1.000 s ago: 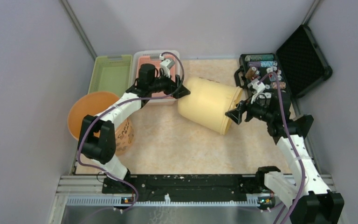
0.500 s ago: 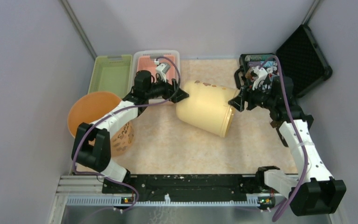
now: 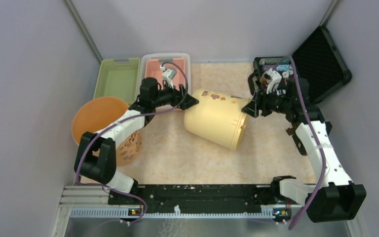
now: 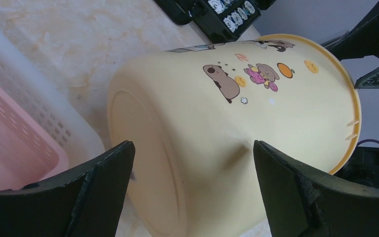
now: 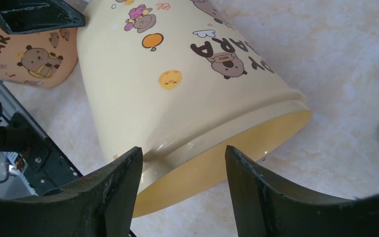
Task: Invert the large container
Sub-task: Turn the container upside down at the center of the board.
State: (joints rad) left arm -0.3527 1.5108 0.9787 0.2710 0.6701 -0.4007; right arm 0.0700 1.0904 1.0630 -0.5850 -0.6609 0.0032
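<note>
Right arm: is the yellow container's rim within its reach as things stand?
Probably yes. The right end effector is open and aimed at the open rim of the large container, which lies on its side, with nothing between them.

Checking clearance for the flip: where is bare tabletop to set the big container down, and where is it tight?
Bare tabletop lies between the yellow container and the base rail, plus a strip behind it by the back wall. Crowded: orange bucket and green bin left, black case right.
</note>
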